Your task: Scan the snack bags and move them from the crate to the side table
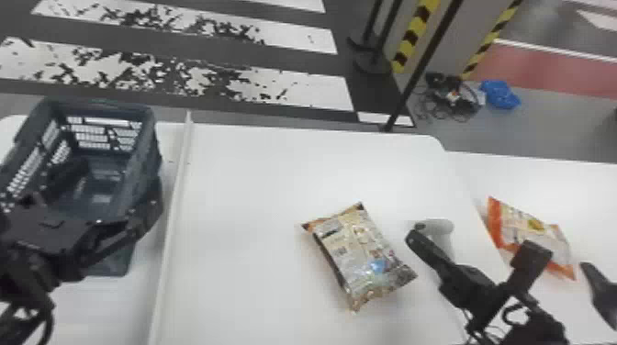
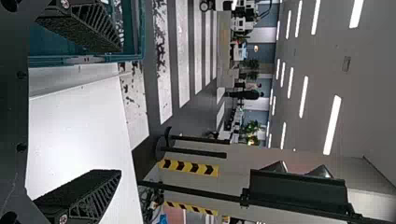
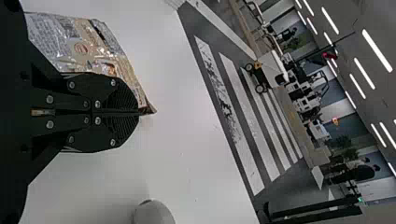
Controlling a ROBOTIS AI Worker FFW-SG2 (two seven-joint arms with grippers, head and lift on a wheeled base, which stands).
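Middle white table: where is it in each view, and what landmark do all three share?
Head view: table centered, between crate and orange-edged bag.
Left wrist view: beside the crate, partly behind left gripper.
Right wrist view: under silvery bag, partly behind right gripper.
Landmark: white crosswalk stripes on the floor beyond it.

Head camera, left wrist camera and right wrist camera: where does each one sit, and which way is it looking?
Head view: on the robot's head, looking forward and down at the crate, the patterned snack bag and the white table; both arms show.
Left wrist view: on the left wrist, looking past the open left gripper towards the striped floor.
Right wrist view: on the right wrist, looking out past the shut right gripper.
Head and right wrist views share that bag.
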